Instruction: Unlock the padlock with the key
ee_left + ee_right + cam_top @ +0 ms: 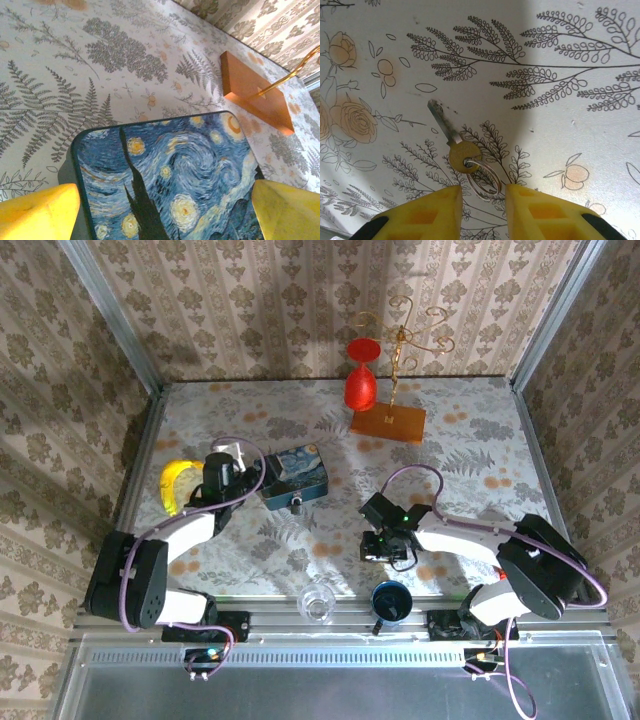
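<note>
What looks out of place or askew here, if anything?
The red goblet hangs upside down, foot up, from the stand at the far side. A clear glass and a dark blue cup sit right at the near edge of the table. Nothing looks spilled or broken.

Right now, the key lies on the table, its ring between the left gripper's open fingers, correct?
No, it is the right gripper; the right wrist view shows the key on the table, ring between its open fingers.
</note>
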